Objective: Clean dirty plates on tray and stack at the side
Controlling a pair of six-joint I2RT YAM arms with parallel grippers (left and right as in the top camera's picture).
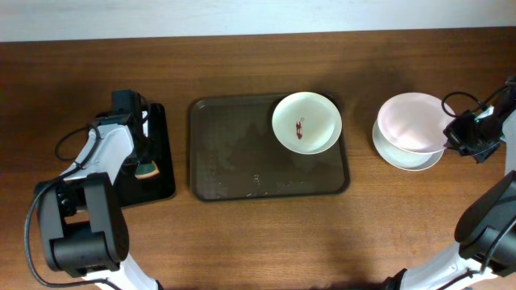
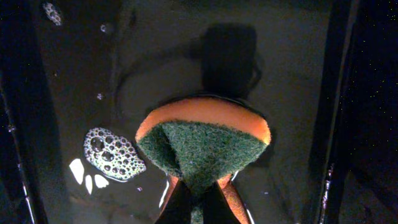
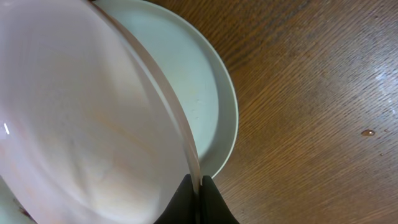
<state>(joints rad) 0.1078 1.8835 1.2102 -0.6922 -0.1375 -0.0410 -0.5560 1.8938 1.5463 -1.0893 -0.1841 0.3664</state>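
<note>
Though unseen overhead, suds [image 2: 112, 155] near sponge [image 2: 205, 146]

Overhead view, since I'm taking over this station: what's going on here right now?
The right claw is pinched on the rim of a pink plate, holding it over a white plate on the table, to the right of the brown tray. The left claw grips a sponge over the wet, sudsy black tray. One dirty plate, smeared red, sits on the brown tray, not yet cleaned.
</note>
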